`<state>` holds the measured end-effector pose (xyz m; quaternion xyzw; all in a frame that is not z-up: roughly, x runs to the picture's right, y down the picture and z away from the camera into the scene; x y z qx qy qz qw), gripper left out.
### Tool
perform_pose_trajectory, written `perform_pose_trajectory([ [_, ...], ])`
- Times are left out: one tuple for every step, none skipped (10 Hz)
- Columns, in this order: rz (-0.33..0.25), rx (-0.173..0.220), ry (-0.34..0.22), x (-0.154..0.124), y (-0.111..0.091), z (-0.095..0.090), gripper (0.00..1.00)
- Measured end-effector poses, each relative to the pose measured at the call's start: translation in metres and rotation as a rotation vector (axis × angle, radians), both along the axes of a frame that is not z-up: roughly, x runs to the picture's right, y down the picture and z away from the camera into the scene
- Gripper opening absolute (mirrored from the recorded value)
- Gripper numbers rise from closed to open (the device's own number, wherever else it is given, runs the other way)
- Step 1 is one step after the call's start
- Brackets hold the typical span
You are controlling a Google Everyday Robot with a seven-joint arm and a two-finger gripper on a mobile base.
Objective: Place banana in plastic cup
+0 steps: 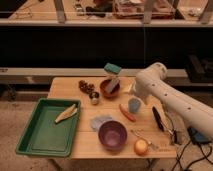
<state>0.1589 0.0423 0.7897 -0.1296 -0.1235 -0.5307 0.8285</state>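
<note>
The pale yellow-tan banana (66, 114) lies on its side in the green tray (35, 142) at the left of the wooden table. The small light-blue plastic cup (134, 105) stands upright right of the table's middle. My white arm reaches in from the lower right. Its gripper (132, 91) hangs just above and behind the cup, far to the right of the banana. Nothing shows in the gripper.
An orange-red carrot-like stick (127, 112) lies beside the cup. A purple bowl (112, 135) and a round yellow-orange fruit (141, 146) sit at the front. A brown-red bowl (109, 88), dark grapes (86, 86), a small can (94, 97), a grey cloth (100, 121) and a black tool (158, 118) are on the table.
</note>
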Motion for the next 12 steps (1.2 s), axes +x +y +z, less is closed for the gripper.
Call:
perform_pose_trajectory([
  [-0.052, 0.009, -0.026, -0.023, 0.003, -0.012, 0.80],
  [-0.100, 0.017, -0.049, -0.044, 0.006, -0.023, 0.80],
  [-0.166, 0.029, -0.084, -0.075, 0.013, -0.040, 0.80],
  [-0.209, 0.038, -0.106, -0.095, 0.019, -0.052, 0.80],
  [-0.266, 0.049, -0.137, -0.120, 0.028, -0.067, 0.80],
  [-0.316, 0.059, -0.167, -0.141, 0.036, -0.079, 0.80],
  [-0.347, 0.064, -0.185, -0.153, 0.042, -0.087, 0.80],
  [-0.350, 0.065, -0.186, -0.154, 0.043, -0.088, 0.80],
  [-0.349, 0.064, -0.186, -0.154, 0.043, -0.087, 0.80],
  [-0.349, 0.064, -0.186, -0.154, 0.043, -0.088, 0.80],
  [-0.350, 0.065, -0.187, -0.155, 0.043, -0.088, 0.80],
  [-0.349, 0.065, -0.186, -0.154, 0.043, -0.088, 0.80],
])
